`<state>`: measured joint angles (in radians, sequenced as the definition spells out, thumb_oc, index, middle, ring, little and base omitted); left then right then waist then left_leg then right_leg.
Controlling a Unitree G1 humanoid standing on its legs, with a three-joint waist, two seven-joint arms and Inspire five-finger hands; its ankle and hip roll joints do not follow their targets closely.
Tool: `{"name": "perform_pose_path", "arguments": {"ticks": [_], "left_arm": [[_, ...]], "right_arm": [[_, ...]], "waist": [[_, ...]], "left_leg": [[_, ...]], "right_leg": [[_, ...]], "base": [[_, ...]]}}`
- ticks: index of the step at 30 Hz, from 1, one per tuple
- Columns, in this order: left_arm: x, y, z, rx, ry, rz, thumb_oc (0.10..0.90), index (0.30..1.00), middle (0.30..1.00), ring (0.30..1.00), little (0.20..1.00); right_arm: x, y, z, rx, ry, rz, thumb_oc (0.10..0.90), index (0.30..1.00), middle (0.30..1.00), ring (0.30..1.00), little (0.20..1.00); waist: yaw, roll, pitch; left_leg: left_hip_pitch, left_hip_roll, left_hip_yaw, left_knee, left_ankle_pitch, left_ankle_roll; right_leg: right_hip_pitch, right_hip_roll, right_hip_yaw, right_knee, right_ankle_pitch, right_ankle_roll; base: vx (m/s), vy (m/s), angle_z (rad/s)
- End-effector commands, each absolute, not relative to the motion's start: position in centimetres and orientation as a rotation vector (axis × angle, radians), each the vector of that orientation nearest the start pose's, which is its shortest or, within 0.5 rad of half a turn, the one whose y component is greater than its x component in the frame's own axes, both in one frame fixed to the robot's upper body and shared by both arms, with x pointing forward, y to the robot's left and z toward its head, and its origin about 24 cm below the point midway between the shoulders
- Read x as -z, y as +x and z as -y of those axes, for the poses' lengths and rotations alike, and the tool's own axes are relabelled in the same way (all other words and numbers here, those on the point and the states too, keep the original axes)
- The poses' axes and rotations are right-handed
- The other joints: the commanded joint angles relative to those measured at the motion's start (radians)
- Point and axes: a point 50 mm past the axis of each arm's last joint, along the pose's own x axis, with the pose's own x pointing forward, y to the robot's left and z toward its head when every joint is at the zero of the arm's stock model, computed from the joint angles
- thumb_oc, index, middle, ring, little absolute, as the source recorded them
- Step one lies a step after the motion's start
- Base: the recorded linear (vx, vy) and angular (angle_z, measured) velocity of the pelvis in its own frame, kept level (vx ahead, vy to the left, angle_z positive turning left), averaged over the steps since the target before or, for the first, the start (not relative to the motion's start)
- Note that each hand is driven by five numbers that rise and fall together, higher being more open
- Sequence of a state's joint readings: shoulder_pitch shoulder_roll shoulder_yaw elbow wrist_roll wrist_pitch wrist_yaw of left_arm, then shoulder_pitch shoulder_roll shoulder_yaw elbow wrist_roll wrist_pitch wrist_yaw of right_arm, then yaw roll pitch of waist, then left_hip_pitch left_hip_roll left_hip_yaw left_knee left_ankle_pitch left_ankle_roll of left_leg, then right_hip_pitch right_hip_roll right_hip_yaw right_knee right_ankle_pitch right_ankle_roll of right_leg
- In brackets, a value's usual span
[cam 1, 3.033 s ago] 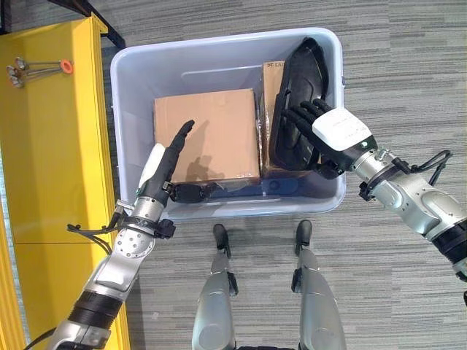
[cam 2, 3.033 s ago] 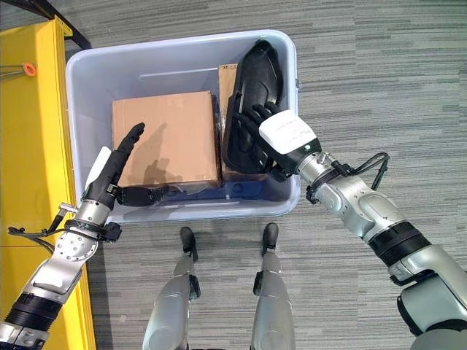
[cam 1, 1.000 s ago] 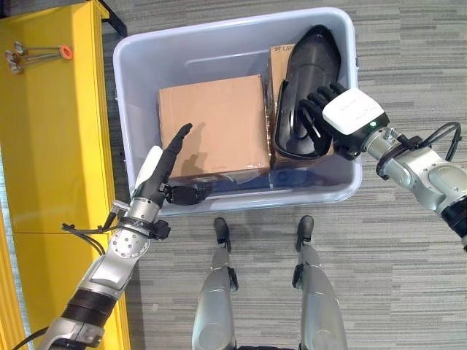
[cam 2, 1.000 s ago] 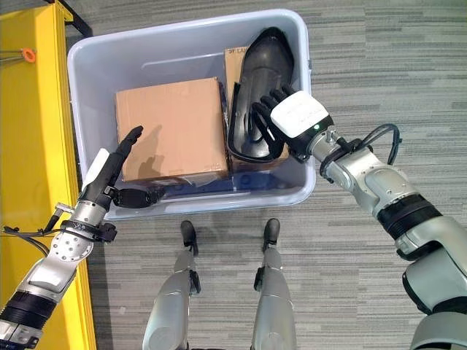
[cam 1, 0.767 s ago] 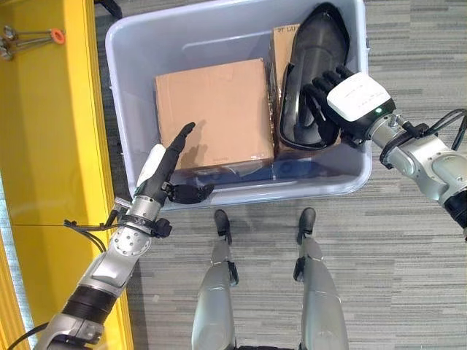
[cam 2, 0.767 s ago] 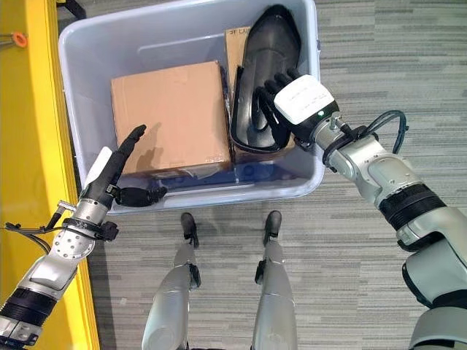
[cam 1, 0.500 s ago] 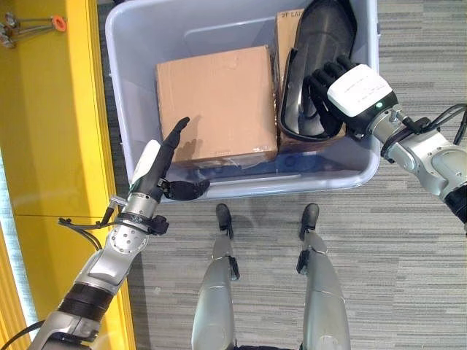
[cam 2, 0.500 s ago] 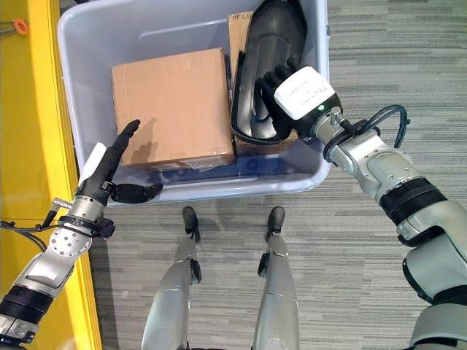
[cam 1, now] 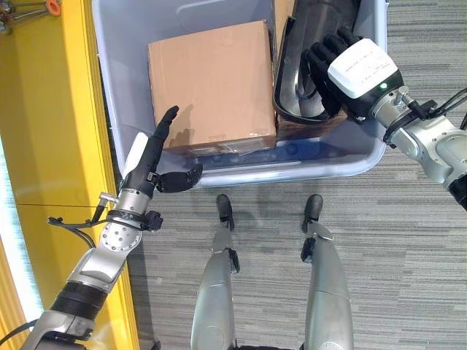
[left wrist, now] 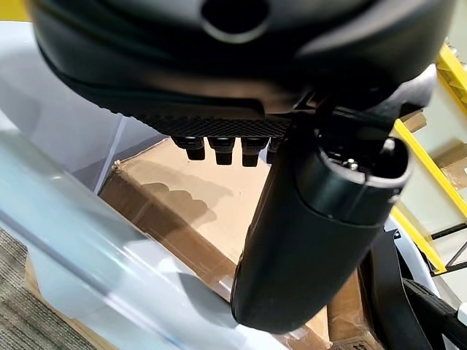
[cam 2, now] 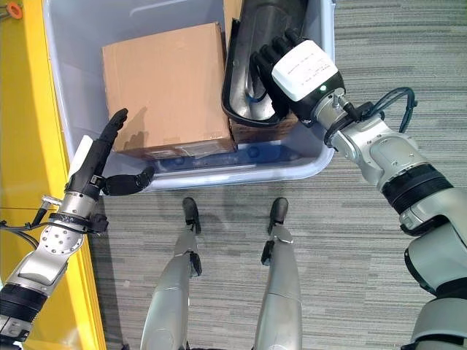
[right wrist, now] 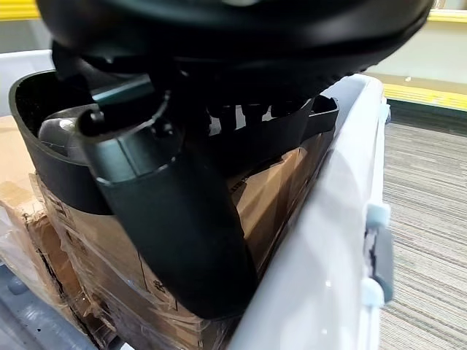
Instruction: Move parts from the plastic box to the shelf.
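Glossy black moulded part [cam 1: 310, 62] leans at the plastic box's [cam 1: 343, 157] two o'clock corner. Right hand [cam 1: 343, 65] is open at its rim; left hand [cam 1: 149, 164] hovers flat, fingers released.

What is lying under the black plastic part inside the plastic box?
Under the black plastic part sits a narrow cardboard box, beside the large cardboard box in the plastic box. The right hand is open at the part. Most of the narrow box stays covered.

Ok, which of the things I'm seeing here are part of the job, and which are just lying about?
Part of the job:
plastic box
cardboard carton
black moulded part, right hand open at its rim
narrow carton beneath it
left hand, open

Lying about:
yellow structure
orange-tipped metal tool
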<state>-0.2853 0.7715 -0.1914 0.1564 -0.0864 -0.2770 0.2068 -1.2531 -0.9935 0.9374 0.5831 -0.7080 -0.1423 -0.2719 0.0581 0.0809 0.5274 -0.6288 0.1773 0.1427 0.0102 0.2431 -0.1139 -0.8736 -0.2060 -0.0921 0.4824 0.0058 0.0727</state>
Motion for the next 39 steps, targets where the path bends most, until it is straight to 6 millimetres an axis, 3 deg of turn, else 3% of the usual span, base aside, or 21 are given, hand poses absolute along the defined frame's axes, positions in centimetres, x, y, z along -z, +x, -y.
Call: {"name": "perform_pose_path", "arguments": {"ticks": [1,2,3,5,10,15,24,26,30,37,39], "left_arm": [[-15.3,29.0,-23.7,0.009,0.542,0.469,0.9,1.0,1.0,1.0,1.0],[-15.3,29.0,-23.7,-0.008,0.546,0.476,0.9,1.0,1.0,1.0,1.0],[-15.4,29.0,-23.9,-0.012,0.545,0.476,0.9,1.0,1.0,1.0,1.0],[-15.2,29.0,-23.9,-0.005,0.552,0.474,0.9,1.0,1.0,1.0,1.0],[-15.0,28.8,-23.6,0.017,0.539,0.49,0.9,1.0,1.0,1.0,1.0],[-14.9,28.3,-23.5,0.026,0.525,0.511,0.9,1.0,1.0,1.0,1.0],[-14.1,27.0,-23.7,0.061,0.51,0.471,0.9,1.0,1.0,1.0,1.0],[-14.8,26.8,-23.5,0.057,0.498,0.508,0.9,1.0,1.0,1.0,1.0],[-15.3,26.5,-23.5,0.034,0.524,0.473,0.9,1.0,1.0,1.0,1.0],[-13.9,26.5,-24.4,0.002,0.542,0.358,0.9,1.0,1.0,1.0,1.0],[-12.7,26.2,-24.8,-0.011,0.56,0.285,0.9,1.0,1.0,1.0,1.0]], "right_arm": [[-28.7,37.9,22.7,0.112,-2.039,0.557,0.9,1.0,1.0,1.0,1.0],[-28.6,37.9,22.7,0.11,-2.022,0.564,0.9,1.0,1.0,1.0,1.0],[-28.7,37.9,22.5,0.104,-2.011,0.571,0.867,0.953,0.953,0.953,0.953],[-28.5,38.0,21.9,0.072,-1.999,0.59,0.4,0.3,0.3,0.3,0.3],[-27.7,37.8,20.3,-0.037,-1.923,0.682,0.4,0.3,0.3,0.3,0.3],[-26.1,36.6,17.3,-0.226,-1.816,0.842,0.4,0.3,0.3,0.3,0.3],[-24.6,33.3,13.6,-0.45,-1.295,0.887,0.4,0.3,0.3,0.3,0.3],[-25.0,32.1,12.7,-0.516,-1.146,0.872,0.4,0.3,0.3,0.3,0.3],[-24.2,29.3,11.8,-0.652,-1.049,0.851,0.4,0.3,0.3,0.3,0.3],[-23.2,27.8,11.7,-0.729,-0.946,0.75,0.4,0.3,0.3,0.3,0.3],[-22.1,27.0,11.8,-0.778,-0.947,0.696,0.4,0.3,0.3,0.3,0.3]], "waist": [[0.012,0.029,-0.007],[0.013,0.03,-0.007],[0.013,0.03,-0.007],[0.012,0.029,-0.007],[0.009,0.034,-0.007],[0.004,0.017,-0.007],[-0.02,-0.032,-0.007],[-0.033,-0.043,-0.01],[-0.048,-0.067,-0.1],[-0.056,-0.105,-0.238],[-0.053,-0.128,-0.328]], "left_leg": [[-0.037,0.061,-0.051,0.039,-0.049,-0.02],[-0.039,0.06,-0.051,0.039,-0.049,-0.019],[-0.042,0.061,-0.052,0.04,-0.048,-0.021],[-0.038,0.063,-0.05,0.036,-0.046,-0.022],[-0.015,0.066,-0.047,0.026,-0.047,-0.023],[0.068,0.07,-0.037,0.006,-0.054,-0.027],[0.322,0.059,-0.019,0.016,-0.122,-0.016],[0.385,0.062,-0.009,0.017,-0.136,-0.014],[0.471,0.071,0.009,-0.012,-0.146,-0.012],[0.57,0.082,0.033,-0.064,-0.131,-0.011],[0.636,0.084,0.052,-0.097,-0.133,-0.016]], "right_leg": [[0.062,-0.012,-0.052,0.005,-0.087,0.031],[0.06,-0.013,-0.052,0.006,-0.088,0.03],[0.058,-0.014,-0.053,0.007,-0.088,0.03],[0.057,-0.013,-0.055,0.006,-0.086,0.029],[0.069,-0.012,-0.049,-0.009,-0.082,0.026],[0.148,-0.008,-0.047,-0.064,-0.067,0.029],[0.408,0.023,-0.025,-0.178,-0.056,0.027],[0.477,0.031,-0.016,-0.202,-0.059,0.027],[0.591,0.04,-0.001,-0.279,-0.047,0.032],[0.729,0.028,-0.003,-0.375,-0.007,0.054],[0.819,0.024,-0.017,-0.444,0.02,0.069]], "base": [[-0.03,-0.021,0.01],[-0.04,-0.032,0.0],[-0.04,-0.038,0.0],[-0.04,-0.028,0.01],[-0.04,0.021,-0.01],[-0.03,0.045,-0.01],[0.01,0.099,-0.05],[0.1,0.148,-0.12],[0.15,0.161,-0.11],[0.2,0.133,-0.03],[0.37,0.216,-0.02]]}}
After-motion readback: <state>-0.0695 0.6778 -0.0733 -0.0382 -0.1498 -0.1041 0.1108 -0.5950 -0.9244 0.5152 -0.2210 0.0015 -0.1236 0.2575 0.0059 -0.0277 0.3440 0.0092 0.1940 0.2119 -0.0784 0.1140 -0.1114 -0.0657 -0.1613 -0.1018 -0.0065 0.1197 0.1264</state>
